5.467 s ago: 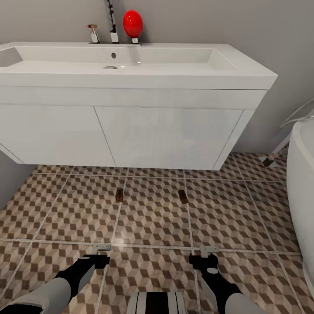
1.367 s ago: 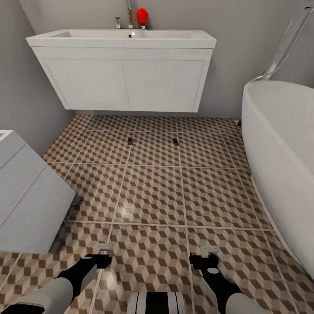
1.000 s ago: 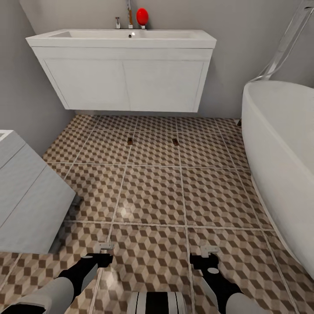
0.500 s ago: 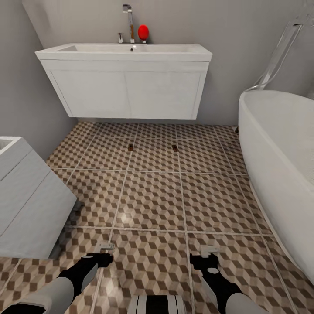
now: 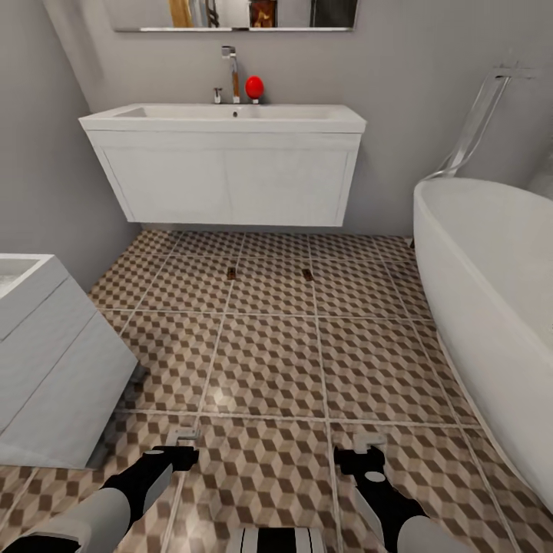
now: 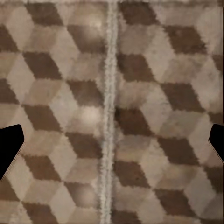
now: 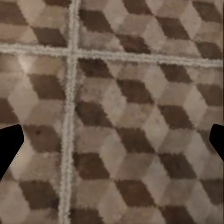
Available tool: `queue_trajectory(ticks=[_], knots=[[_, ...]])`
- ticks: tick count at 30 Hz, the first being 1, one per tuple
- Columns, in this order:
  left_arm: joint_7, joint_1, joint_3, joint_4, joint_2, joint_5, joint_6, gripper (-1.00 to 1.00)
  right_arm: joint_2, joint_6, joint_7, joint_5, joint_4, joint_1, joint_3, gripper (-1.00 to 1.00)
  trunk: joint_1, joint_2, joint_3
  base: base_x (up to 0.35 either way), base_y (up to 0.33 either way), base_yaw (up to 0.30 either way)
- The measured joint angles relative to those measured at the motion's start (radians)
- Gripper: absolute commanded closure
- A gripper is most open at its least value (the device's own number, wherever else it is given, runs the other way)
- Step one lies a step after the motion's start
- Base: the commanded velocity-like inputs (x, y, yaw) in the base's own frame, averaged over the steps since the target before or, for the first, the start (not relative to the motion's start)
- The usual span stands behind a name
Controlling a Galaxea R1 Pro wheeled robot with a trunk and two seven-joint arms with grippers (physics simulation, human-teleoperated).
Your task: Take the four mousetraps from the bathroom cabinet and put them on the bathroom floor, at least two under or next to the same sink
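Two mousetraps lie on the bathroom floor [image 5: 269,361] in front of the bathroom sink [image 5: 223,119], one to the left [image 5: 231,273] and one to the right [image 5: 307,274], about a tile's width apart. Each is a small brown board, just out from under the white vanity. My left gripper [image 5: 182,439] and right gripper [image 5: 369,443] hover low over the near tiles, far from both traps. In the wrist views, the left gripper [image 6: 112,144] and right gripper [image 7: 112,142] are open over patterned tile with nothing between the fingers. The cabinet under the sink is in view.
A white bathtub [image 5: 491,292] runs along the right side. A white boxy fixture [image 5: 46,361] juts in at the near left. Grey walls close the left and back. A mirror's lower edge [image 5: 230,15] shows above the tap.
The whole view has pulled back and tilted up, so the sink looks smaller and the mirror has come into view. The mousetraps lie where they were. Both grippers keep their pose.
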State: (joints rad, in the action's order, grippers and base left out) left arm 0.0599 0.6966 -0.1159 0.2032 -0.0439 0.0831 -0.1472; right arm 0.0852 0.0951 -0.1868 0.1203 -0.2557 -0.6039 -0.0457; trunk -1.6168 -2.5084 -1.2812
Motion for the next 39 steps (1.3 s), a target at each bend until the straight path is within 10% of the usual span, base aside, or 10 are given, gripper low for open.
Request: queue_trajectory(ticks=[39], knots=[[0.0, 0.0, 0.001, 0.0, 0.002, 0.0, 0.005, -1.0, 0.0, -0.005, -0.002, 0.001, 0.0, 0.0, 0.0, -1.0, 0.024, 0.022, 0.149, 0.0, 0.0, 0.0]])
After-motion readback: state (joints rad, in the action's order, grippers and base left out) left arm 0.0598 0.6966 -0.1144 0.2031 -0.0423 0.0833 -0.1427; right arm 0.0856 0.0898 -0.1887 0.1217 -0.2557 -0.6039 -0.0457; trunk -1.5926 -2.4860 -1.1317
